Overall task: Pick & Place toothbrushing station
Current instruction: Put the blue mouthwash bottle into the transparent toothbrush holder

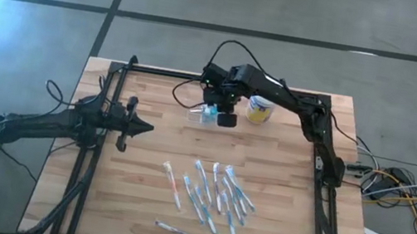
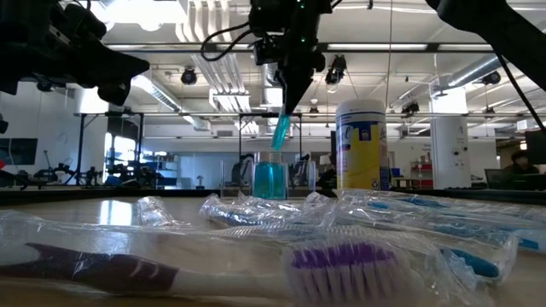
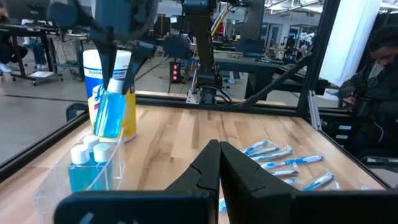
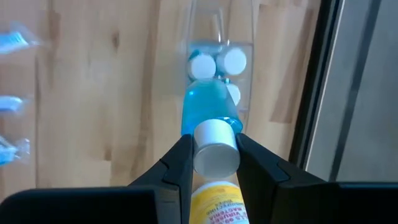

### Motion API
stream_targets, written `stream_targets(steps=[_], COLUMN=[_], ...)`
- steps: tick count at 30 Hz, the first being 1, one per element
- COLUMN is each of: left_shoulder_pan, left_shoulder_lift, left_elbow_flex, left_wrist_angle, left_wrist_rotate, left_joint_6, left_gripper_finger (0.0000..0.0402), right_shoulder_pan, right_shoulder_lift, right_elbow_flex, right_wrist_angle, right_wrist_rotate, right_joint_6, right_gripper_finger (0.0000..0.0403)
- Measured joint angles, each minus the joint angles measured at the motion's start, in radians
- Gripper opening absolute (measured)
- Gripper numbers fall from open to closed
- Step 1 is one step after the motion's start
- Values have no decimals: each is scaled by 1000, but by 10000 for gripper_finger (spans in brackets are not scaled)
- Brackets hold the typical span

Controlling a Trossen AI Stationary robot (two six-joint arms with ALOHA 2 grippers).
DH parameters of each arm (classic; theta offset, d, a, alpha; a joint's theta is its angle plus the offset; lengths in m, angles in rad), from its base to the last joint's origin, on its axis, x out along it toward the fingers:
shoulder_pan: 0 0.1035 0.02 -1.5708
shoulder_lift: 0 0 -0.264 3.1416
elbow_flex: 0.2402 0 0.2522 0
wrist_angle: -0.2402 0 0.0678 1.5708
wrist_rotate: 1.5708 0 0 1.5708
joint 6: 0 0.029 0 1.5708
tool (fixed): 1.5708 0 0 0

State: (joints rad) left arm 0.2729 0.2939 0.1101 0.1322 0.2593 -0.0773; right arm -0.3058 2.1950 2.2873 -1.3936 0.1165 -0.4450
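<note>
The toothbrushing station [image 1: 198, 116], a see-through holder, stands on its base on the table's far middle. It holds small blue bottles with white caps [image 4: 202, 65]. My right gripper [image 4: 213, 142] hangs just above it, pointing steeply down, shut on another small blue bottle [image 2: 281, 130]. That bottle also shows in the left wrist view [image 3: 110, 113], over the station [image 3: 93, 171]. My left gripper [image 3: 219, 148] waits shut and level at the table's left [image 1: 144, 128], holding nothing. My right gripper pinches the small blue bottle by its white cap end [image 4: 216, 149] between the two fingers [image 4: 180, 163]. The fingers come from above, slanting down. The bottle's blue body [image 4: 210, 111] hangs below them, slightly tilted, clear of the station and the bottles in it.
A white-lidded canister with a yellow label [image 1: 258, 108] stands right beside the station. Several wrapped toothbrushes [image 1: 209, 193] lie spread over the table's near middle, one apart near the front edge [image 1: 180, 233]. A black frame [image 1: 330, 145] runs round the table.
</note>
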Motion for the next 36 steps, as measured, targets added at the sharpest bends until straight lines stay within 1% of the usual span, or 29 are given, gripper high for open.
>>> stream_targets(steps=[2, 10, 17, 20, 31, 36], left_shoulder_pan=[0, 0, 0, 0, 0, 0], left_shoulder_lift=[0, 0, 0, 0, 0, 0], left_elbow_flex=[0, 0, 0, 0, 0, 0], left_wrist_angle=[0, 0, 1, 1, 2, 2], left_wrist_rotate=[0, 0, 0, -4, -19, -25], left_joint_6=[-3, -26, -27, -27, -31, -37], left_gripper_finger=[10, 10, 10, 10, 10, 10], right_shoulder_pan=[0, -1, 0, 0, -7, -8], right_shoulder_lift=[0, 0, 0, 0, 0, 32], right_elbow_flex=[-22, -79, -87, -87, -96, -97], right_wrist_angle=[15, 90, 95, 93, 91, 90], right_wrist_rotate=[19, 18, 20, 42, 44, 43], right_joint_6=[0, -24, -65, -74, -112, -142], right_gripper_finger=[86, 86, 86, 86, 86, 86])
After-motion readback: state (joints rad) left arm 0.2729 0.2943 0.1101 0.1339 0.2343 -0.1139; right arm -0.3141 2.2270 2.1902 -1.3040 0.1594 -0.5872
